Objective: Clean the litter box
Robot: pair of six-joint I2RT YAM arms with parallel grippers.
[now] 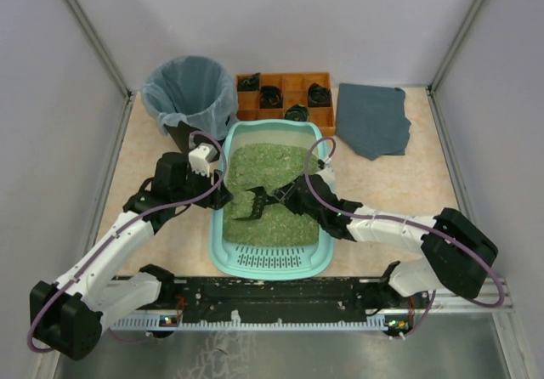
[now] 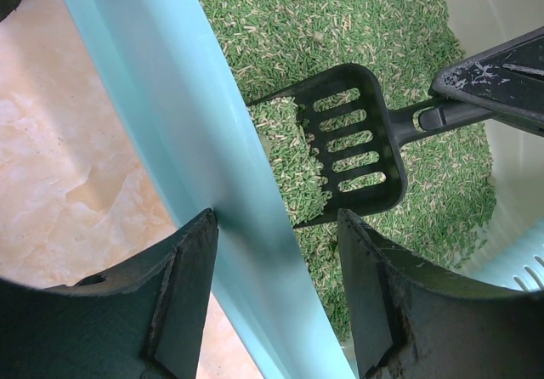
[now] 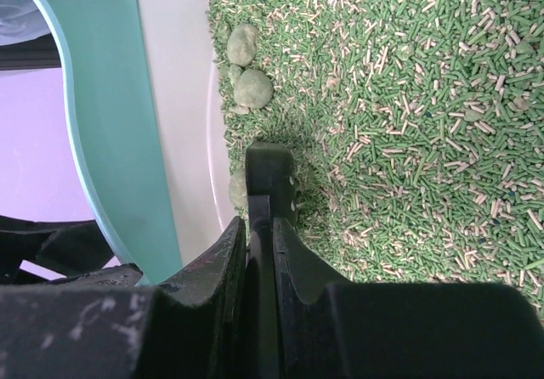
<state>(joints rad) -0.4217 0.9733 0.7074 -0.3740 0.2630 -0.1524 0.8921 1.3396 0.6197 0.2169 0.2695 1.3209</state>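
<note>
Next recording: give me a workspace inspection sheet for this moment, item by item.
Surface: beige table, mottled.
Job's things: litter box centred, filled with green litter; black slotted scoop in it, partly loaded; clumps beside one wall.
Clutter: bagged bin, orange tray holding black items and dark cloth, all along the far edge.
Tools: left tool open, straddling the box's left wall; right tool shut on the scoop's handle.
Cables: purple cable loops along each arm; no snag seen.
Surroundings: pale enclosure walls; nothing else seen.
</note>
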